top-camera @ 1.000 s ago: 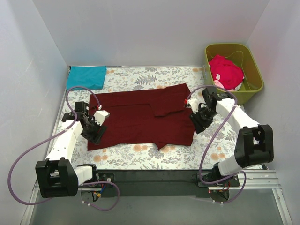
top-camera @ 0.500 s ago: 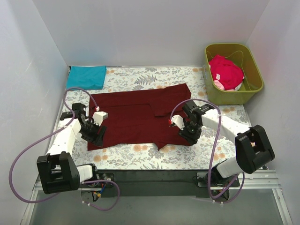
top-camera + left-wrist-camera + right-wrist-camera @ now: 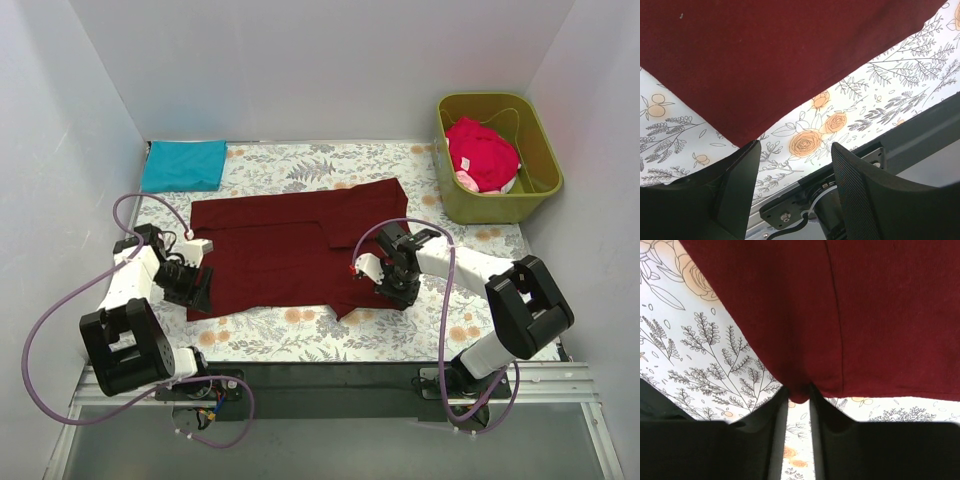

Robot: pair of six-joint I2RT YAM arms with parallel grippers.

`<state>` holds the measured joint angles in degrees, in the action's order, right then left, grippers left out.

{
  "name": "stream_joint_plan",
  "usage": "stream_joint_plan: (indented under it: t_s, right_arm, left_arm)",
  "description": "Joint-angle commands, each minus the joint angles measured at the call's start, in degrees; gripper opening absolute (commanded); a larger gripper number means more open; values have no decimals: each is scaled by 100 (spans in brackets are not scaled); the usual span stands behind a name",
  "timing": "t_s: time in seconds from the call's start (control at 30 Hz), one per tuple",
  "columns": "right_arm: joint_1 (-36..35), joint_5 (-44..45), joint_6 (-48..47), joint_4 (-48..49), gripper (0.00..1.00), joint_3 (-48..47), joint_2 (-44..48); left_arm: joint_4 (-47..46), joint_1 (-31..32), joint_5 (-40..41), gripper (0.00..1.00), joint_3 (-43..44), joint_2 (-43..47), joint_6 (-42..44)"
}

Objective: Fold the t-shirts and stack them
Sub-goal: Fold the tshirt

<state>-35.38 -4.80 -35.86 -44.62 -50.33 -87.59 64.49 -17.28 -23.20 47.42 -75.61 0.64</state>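
On the desk [image 3: 300, 338]: maroon t-shirt [image 3: 270, 255] lies spread flat in the middle, its right part seemingly doubled inward.
Right claw [image 3: 799, 394]: almost closed, tips nipping the maroon hem.
Left claw [image 3: 795, 147]: wide apart, holding nothing, just beside the shirt's near left corner.
Teal t-shirt [image 3: 183, 165]: folded, far left corner, well apart.
Red-pink t-shirt [image 3: 482, 152]: bunched inside the olive tub [image 3: 547, 170].
Progress: I judge one shirt of three finished; maroon folding is under way, and pink and stacking remain.
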Motion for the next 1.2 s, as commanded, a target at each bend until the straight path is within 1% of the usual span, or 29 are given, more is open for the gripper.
stream_joint_plan:
  t_s: [0.0, 0.03, 0.07, 0.1, 0.27, 0.43, 0.63, 0.67, 0.77, 0.87, 0.9, 1.0, 1.03, 1.13, 1.17]
  right_arm:
    - [-66, 40, 26, 173, 22, 49, -39]
    - [-66, 32, 35, 173, 15, 40, -47]
    - [-75, 14, 26, 173, 3, 49, -21]
    - [-75, 14, 35, 173, 1, 40, -4]
    - [-75, 5, -9, 41, 1, -12, 294]
    - [-48, -83, -27, -152, 1, -197, 488]
    - [136, -162, -44, -249, 1, -408, 480]
    - [154, -162, -53, -275, 1, -417, 454]
    - [241, -206, -71, -301, 1, -452, 462]
    - [312, -250, -88, -337, 1, -487, 506]
    - [329, -250, -97, -354, 1, -487, 515]
    - [382, -250, -132, -415, 1, -522, 594]
    - [408, -258, -132, -442, 1, -540, 612]
    - [426, -311, -150, -556, 1, -610, 717]
    - [426, -320, -158, -574, 1, -619, 787]
  left_arm:
    - [73, -109, -185, 57, 119, 29, 321]
    - [73, -109, -150, 57, 92, 47, 366]
    - [73, -109, -132, 57, 57, 125, 427]
    - [73, -109, -123, 56, 22, 178, 576]
    - [-6, -109, 78, 56, -321, 486, 1060]
    - [-322, -109, 342, 53, -470, 442, 1455]
    - [-726, -109, 755, 50, -734, 433, 2562]
    - [-797, -109, 790, 50, -812, 442, 2851]
    - [-1060, -109, 905, 49, -1137, 486, 3204]
    - [-1429, -109, 1098, 40, -1480, 416, 3451]
    - [-1491, -109, 1142, 32, -1594, 364, 3469]
    - [-1492, -109, 1169, 19, -1595, 223, 3469]
    - [-1379, -109, 1134, 10, -1482, 223, 3443]
    - [-1028, -118, 1037, 0, -1158, 301, 3416]
    - [-939, -109, 967, 0, -1069, 310, 3407]
